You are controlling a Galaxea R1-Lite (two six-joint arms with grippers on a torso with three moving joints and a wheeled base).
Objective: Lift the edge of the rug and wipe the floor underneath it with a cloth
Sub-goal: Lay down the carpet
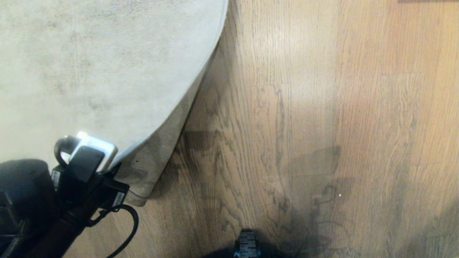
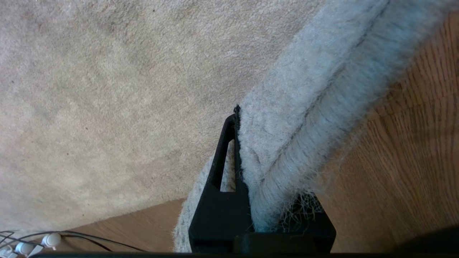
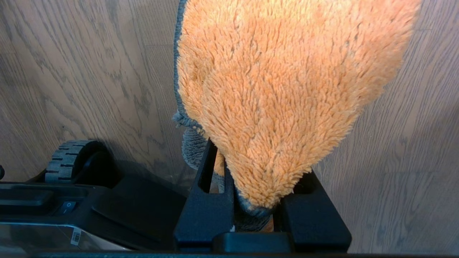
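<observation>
The big grey-beige rug (image 1: 89,71) fills the upper left of the head view. Its rug edge (image 1: 150,168) is raised off the floor (image 1: 304,125) and curls over, showing tan backing. At the lower left my left gripper (image 1: 113,170) holds that edge. In the left wrist view the left gripper (image 2: 252,143) is shut on the fuzzy rug edge (image 2: 304,107), and one finger (image 2: 224,157) shows beside the pile. In the right wrist view my right gripper (image 3: 256,168) is shut on the orange cloth (image 3: 279,82), which hangs over brown planks with its dark grey part by the fingers.
Bare wood floor spreads across the middle and right of the head view. A wheel of my base (image 1: 247,245) shows at the bottom edge, and the base with its wheel (image 3: 68,157) sits beside the right gripper. Thin cables (image 2: 36,242) lie near the rug.
</observation>
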